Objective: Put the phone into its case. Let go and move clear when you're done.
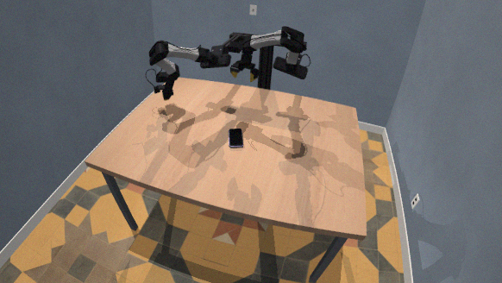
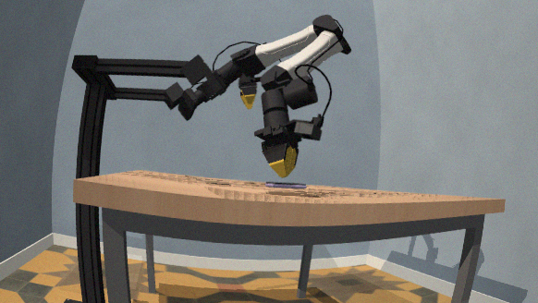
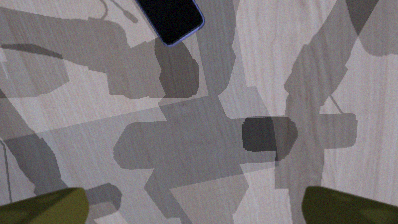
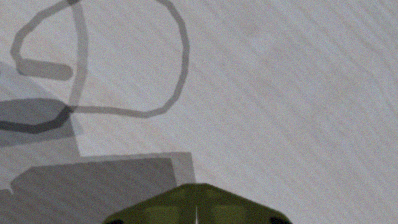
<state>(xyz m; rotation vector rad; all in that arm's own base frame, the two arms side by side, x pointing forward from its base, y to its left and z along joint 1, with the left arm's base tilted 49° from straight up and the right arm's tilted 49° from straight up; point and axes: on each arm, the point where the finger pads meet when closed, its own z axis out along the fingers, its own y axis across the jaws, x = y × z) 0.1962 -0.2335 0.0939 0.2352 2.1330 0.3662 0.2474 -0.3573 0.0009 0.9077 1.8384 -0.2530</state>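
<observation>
The black phone [image 1: 235,137] [image 3: 172,17] lies flat, screen up, near the middle of the table. The purple-blue case [image 2: 287,186] [image 3: 189,35] shows as a thin rim around its edge; how deep the phone sits in it is too small to tell. My left gripper [image 1: 244,78] [image 3: 195,197] is open and empty, high over the back of the table, away from the phone; one finger shows in the exterior view. My right gripper [image 1: 167,97] [image 2: 283,174] [image 4: 196,193] is shut with nothing between its fingertips, above the table on the top view's left, well aside from the phone.
The wooden table [image 1: 276,194] [image 2: 231,210] carries many arm shadows. The black stand [image 1: 265,65] [image 2: 90,139] rises behind its back edge. Both arms hang above the table top.
</observation>
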